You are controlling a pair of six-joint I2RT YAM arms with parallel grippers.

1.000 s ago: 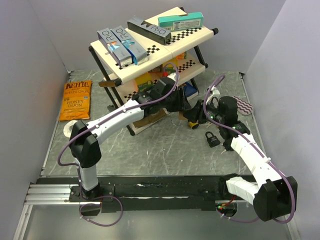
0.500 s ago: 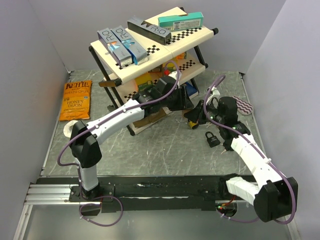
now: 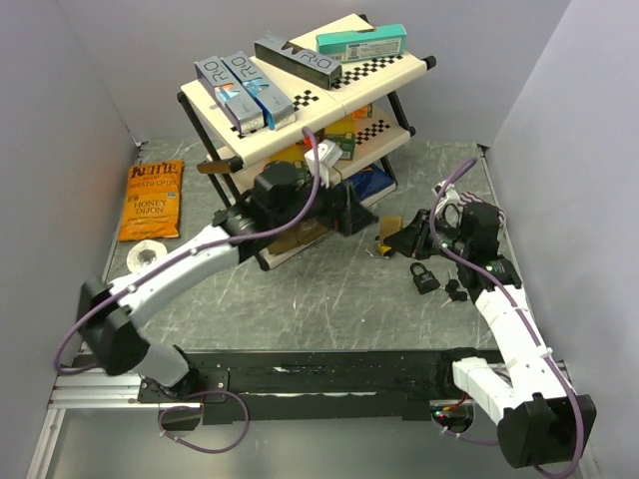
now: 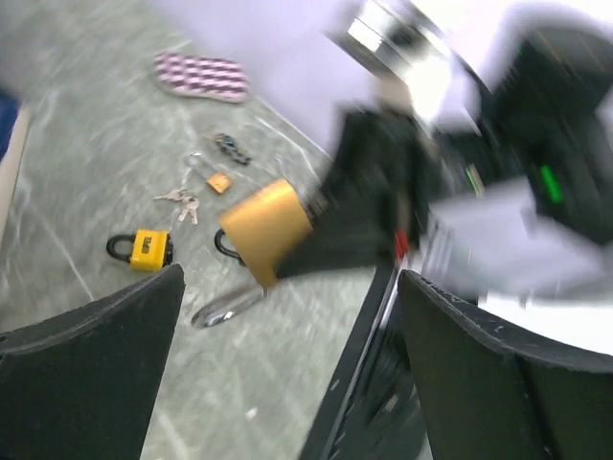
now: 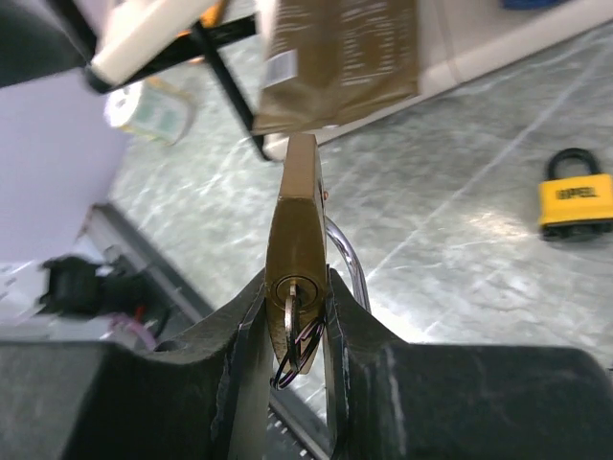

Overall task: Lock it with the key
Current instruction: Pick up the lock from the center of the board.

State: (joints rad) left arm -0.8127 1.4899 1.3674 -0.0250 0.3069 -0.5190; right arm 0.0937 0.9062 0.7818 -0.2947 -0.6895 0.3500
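Observation:
A brass padlock stands edge-on between my right gripper fingers, which are shut on its body. A key with a dark ring sits in its keyhole, and the silver shackle curves out to the right. From above, the brass padlock juts left out of my right gripper. My left gripper hangs a short way to its left, apart from it. In the blurred left wrist view the brass padlock shows ahead, and my left gripper is wide open and holds nothing.
A yellow padlock and loose keys lie on the table. A black padlock lies near the right arm. A three-tier shelf with boxes stands behind, a chip bag far left, a tape roll beside it.
My left gripper opened, let go at the brass padlock and drew back to the left. My right gripper closed further on the padlock and shifted slightly right with it.

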